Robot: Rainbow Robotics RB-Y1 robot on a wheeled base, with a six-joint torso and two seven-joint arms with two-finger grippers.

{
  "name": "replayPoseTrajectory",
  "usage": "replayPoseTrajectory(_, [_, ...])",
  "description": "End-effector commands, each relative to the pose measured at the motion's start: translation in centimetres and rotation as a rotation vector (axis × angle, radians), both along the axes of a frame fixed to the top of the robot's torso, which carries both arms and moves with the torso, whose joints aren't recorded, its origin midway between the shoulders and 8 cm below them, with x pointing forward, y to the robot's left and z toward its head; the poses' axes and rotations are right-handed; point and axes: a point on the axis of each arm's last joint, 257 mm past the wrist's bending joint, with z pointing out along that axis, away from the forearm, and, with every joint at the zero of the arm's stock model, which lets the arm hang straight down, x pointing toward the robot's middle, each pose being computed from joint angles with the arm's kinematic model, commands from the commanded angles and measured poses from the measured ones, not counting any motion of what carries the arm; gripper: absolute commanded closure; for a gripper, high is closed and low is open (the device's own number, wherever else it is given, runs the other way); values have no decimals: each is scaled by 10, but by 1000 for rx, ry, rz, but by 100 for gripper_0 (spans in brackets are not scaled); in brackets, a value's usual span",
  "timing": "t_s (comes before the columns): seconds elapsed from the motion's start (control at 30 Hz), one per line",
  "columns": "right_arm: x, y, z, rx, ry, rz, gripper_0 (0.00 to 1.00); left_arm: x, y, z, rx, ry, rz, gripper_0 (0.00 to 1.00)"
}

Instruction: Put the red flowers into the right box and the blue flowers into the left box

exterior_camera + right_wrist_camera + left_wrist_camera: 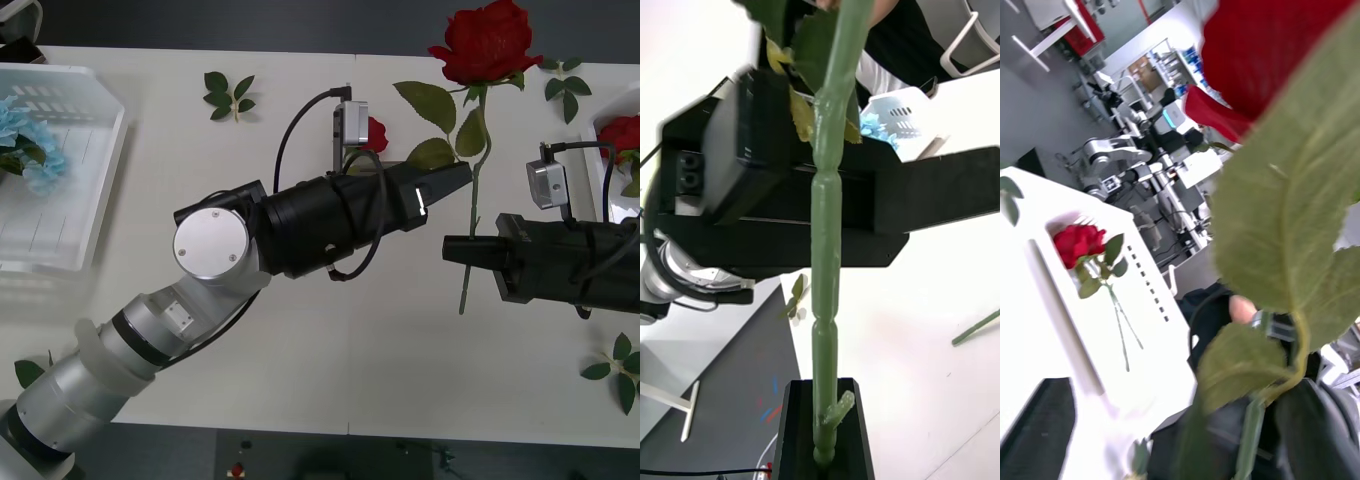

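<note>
Raised red rose (487,40) stands tall, its stem pinched low by the right gripper (458,250). Left gripper (452,180) sits beside the leaves, finger spacing unclear. Right box (612,125) is cut off, holding another rose (623,131).

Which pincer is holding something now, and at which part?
The right pincer holds a red rose by the lower part of its stem. The left pincer sits beside its leaves.

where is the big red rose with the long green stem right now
In the front view the red rose is held up between the two arms, its green stem pinched by the right gripper, with the left gripper beside its leaves.
</note>
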Motion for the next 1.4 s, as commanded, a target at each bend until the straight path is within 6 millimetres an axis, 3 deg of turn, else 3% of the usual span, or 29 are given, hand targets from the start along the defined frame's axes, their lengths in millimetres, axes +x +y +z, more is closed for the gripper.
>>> replayPoseTrajectory(0.03, [1,3,11,4,-41,10,100,3,30,12,44,-64,-3,20])
replayPoseTrajectory(0.17, [17,-9,16,-11,-37,-27,100,11,59,12,100,-83,-21,20])
replayPoseTrajectory(0.37, [60,-61,20,-115,-35,-124,100,38,117,5,191,-77,-23,20])
replayPoseTrajectory(0.5, [93,-114,23,-216,-39,-224,100,61,147,-3,259,-64,-19,20])
replayPoseTrajectory(0.53, [104,-138,23,-267,-23,-269,100,71,156,-7,294,-67,-11,21])
replayPoseTrajectory(0.57, [109,-147,23,-287,-17,-288,100,75,159,-8,310,-68,-5,20])
replayPoseTrajectory(0.63, [122,-185,22,-359,8,-364,100,90,165,-14,368,-79,17,20])
replayPoseTrajectory(0.8, [140,-277,19,-525,74,-548,100,123,169,-29,473,-87,77,20])
replayPoseTrajectory(1.0, [136,-368,9,-703,161,-734,100,158,162,-46,608,-116,153,20])
replayPoseTrajectory(1.27, [129,-443,-10,-828,262,-937,100,181,151,-80,792,-170,232,20])
replayPoseTrajectory(1.4, [127,-458,-12,-834,313,-1006,100,178,146,-105,916,-209,224,20])
